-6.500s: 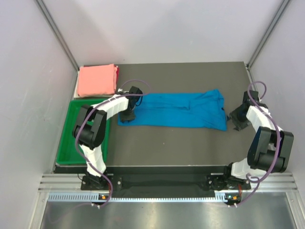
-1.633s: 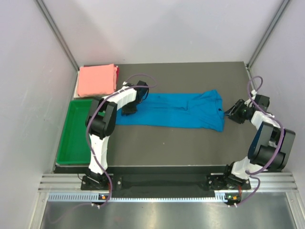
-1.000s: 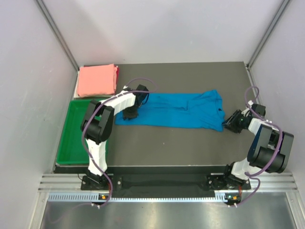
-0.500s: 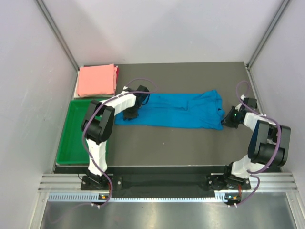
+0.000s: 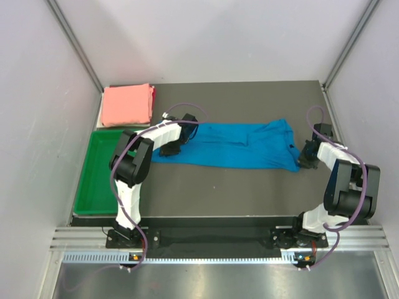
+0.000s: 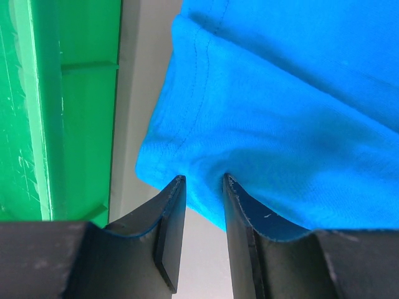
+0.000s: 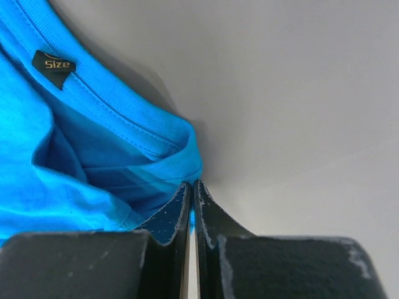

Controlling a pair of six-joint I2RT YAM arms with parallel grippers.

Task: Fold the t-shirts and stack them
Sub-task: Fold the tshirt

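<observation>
Table (image 5: pixel 237 193): dark mat, mostly bare on the side nearer my bases than either gripper. Blue t-shirt (image 5: pixel 230 149): lies flat as a long narrow band, sleeves already turned in by the look of it, and it runs straight from my left gripper (image 6: pixel 202 180) to my right gripper (image 7: pixel 192 184), one at each short end. Green tray (image 5: pixel 100 174): just outboard of the left gripper, nothing in it that I can see. Pink t-shirt (image 5: pixel 128 104): a neat folded square beyond the left gripper and outboard of it, at the far corner, so I count that shirt as done. Left gripper: fingers partly apart with the blue hem (image 6: pixel 187 93) just at the tips; I read that as an empty gap, not a pinch. Right gripper: fingers pressed together, a thin sliver of blue showing between them, nipping the edge just below the collar (image 7: pixel 118 112). Size label (image 7: pixel 53 65): black tab inside the neck, ahead of the right fingers and off to one side. My estimate: roughly halfway. What is left is to fold the blue band end over end into a square, then set it on the pink one.
</observation>
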